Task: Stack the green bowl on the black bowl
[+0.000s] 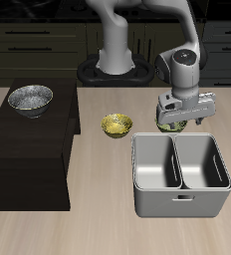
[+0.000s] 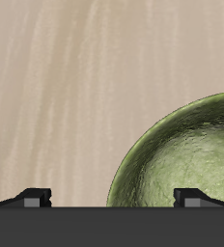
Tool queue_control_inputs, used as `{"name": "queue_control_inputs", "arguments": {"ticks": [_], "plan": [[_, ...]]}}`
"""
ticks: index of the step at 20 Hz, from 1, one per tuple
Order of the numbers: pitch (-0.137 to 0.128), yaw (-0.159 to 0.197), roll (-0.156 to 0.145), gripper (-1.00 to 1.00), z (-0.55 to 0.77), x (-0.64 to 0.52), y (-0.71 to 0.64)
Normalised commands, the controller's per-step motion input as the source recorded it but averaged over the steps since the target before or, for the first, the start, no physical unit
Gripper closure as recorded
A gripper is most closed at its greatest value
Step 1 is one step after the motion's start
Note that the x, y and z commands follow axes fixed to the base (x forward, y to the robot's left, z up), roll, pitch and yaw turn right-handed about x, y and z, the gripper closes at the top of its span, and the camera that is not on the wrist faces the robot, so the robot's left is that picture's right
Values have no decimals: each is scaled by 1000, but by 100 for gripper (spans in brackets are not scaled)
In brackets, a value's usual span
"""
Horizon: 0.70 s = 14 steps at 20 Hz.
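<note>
— Behind the grey bin [image 1: 179, 174], my pincer [image 1: 173, 124] hangs directly over the green bowl [image 2: 186, 159], fingers spread, gripping nothing.

— And the black bowl [image 1: 31, 98]?

— Well apart, up on the dark cabinet [image 1: 28, 149]; the yellow bowl [image 1: 115, 125] sits between.

— How should you take it?

— I'd say shift so one finger drops inside the rim, one outside, then descend straight and clench.

Open wood between bin and cabinet

The grey two-compartment metal bin [image 1: 180, 175] stands just in front of the small olive-green bowl [image 1: 169, 127]; the small yellow-gold bowl [image 1: 115, 125] sits on bare light wooden tabletop [image 1: 98, 224] beside the dark raised cabinet [image 1: 28, 149], which carries the wide speckled black bowl [image 1: 30, 98].
</note>
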Motion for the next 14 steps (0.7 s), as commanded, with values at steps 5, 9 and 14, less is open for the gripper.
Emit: {"name": "queue_control_inputs", "arguments": {"ticks": [5, 9, 14], "plan": [[15, 14, 39, 100, -54, -7, 20], [-16, 8, 28, 100, 63, -53, -19], [-10, -5, 8, 100, 115, 6, -86]]}}
